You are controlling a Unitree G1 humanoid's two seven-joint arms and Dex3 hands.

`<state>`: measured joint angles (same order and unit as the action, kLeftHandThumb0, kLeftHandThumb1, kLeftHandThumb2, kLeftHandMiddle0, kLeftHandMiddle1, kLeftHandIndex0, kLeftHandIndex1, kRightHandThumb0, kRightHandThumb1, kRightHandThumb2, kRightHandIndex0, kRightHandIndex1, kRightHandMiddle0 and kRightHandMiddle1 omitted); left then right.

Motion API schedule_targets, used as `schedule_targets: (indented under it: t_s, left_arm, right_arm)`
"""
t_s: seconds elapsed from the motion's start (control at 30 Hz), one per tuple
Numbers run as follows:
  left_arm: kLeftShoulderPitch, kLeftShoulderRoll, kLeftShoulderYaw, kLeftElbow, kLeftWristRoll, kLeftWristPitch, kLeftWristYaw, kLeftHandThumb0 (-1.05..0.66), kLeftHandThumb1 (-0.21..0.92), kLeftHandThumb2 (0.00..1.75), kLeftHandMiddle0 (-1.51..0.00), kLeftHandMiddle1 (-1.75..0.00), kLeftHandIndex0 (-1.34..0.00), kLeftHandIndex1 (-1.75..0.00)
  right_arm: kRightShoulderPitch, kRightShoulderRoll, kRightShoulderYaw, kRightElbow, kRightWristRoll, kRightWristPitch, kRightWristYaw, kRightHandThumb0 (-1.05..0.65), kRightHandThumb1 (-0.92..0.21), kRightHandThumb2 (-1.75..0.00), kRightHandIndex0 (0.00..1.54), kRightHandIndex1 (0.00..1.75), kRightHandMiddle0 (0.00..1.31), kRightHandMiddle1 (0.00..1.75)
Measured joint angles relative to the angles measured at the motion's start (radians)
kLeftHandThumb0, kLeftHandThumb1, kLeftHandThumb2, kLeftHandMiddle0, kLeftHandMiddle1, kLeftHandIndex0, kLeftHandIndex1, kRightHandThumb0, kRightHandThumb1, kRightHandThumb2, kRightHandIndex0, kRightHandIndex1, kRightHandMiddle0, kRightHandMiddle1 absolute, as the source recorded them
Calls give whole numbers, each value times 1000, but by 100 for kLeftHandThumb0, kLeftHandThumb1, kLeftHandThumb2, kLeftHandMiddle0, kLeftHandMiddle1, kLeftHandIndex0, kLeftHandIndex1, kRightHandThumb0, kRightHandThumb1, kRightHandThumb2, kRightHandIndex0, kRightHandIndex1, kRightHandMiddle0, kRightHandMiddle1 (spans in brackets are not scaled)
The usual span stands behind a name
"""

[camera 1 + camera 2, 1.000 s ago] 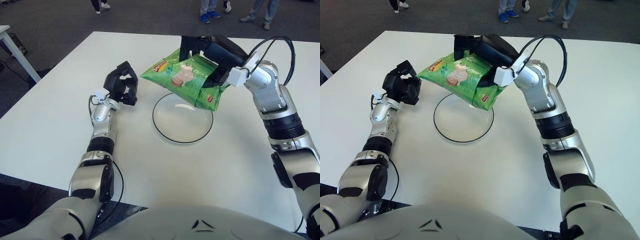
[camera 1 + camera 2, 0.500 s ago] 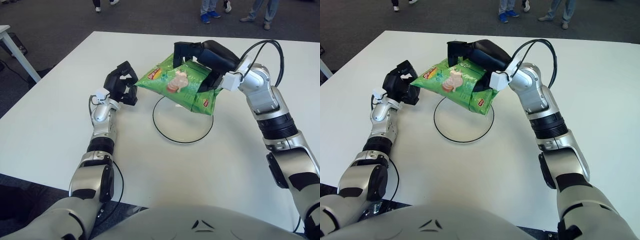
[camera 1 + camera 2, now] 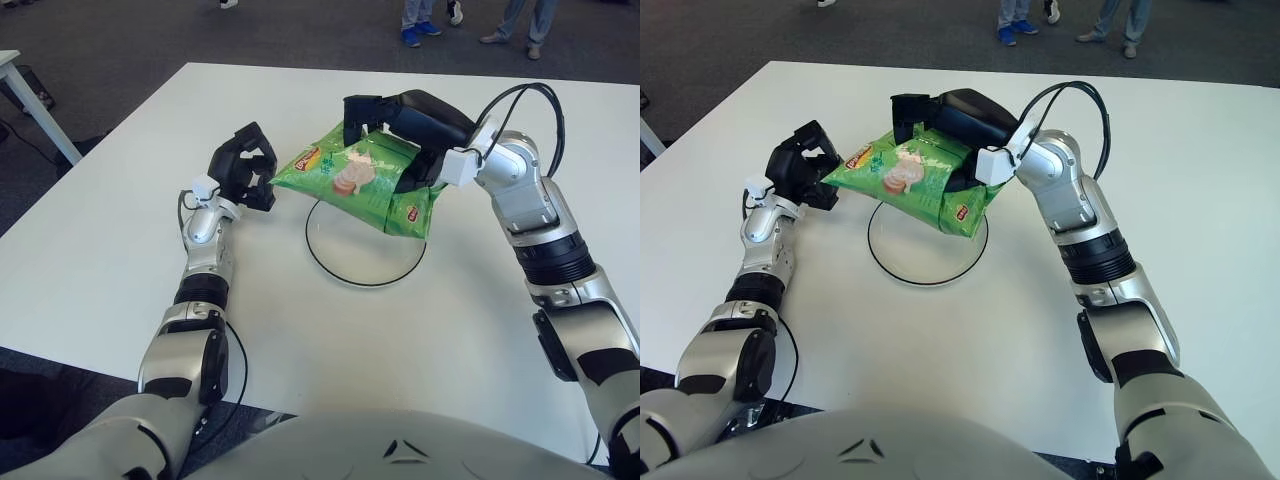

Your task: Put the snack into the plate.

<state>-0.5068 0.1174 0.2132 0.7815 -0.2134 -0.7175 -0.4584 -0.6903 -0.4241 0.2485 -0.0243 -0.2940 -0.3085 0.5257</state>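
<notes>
The right hand [image 3: 400,125], fingers clamped on the green crinkly foil snack bag [image 3: 355,177], holds it above the clear round glass plate [image 3: 365,265] on the white desk [image 3: 110,250] — next, lower and release — while the left hand [image 3: 243,168] shows beside the bag's left tip, fingers curled, empty.

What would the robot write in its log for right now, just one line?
right hand: holding snack above plate | left hand: idle, left of snack | snack: not in plate yet

White table [image 3: 120,250], dark carpet [image 3: 100,40]
</notes>
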Motion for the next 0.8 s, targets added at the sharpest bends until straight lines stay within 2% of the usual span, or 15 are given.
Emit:
schedule_targets:
  t_s: [0.33, 0.5, 0.57, 0.67, 0.7, 0.8]
  left_arm:
    - [0, 0, 2, -1, -4, 0, -3, -55, 16, 151, -134, -175, -75, -175]
    - [0, 0, 3, -2, -7, 0, -8, -54, 16, 151, -134, -175, -74, -175]
    - [0, 0, 3, -2, -8, 0, -9, -54, 16, 150, -134, -175, -74, -175]
    - [0, 0, 3, -2, -8, 0, -8, -54, 17, 150, -134, -175, -74, -175]
    - [0, 0, 3, -2, -8, 0, -8, -54, 17, 150, -134, -175, -74, -175]
    - [0, 0, 3, -2, -9, 0, -9, -54, 17, 150, -134, -175, -74, -175]
  right_arm:
    - [1, 4, 0, -11, 29, 6, 21, 0, 7, -173, 92, 166, 69, 175]
    - [2, -1, 0, -42, 29, 16, 29, 0, 8, -172, 89, 173, 75, 164]
    - [2, -2, 0, -53, 26, 22, 29, 0, 6, -167, 87, 174, 77, 155]
    - [6, -5, -1, -70, 20, 40, 29, -1, 3, -163, 86, 174, 78, 149]
    - [7, -6, -1, -75, 17, 46, 29, -1, 0, -160, 84, 174, 75, 150]
    - [8, -18, -1, -85, 8, 61, 43, -1, -19, -142, 69, 175, 56, 159]
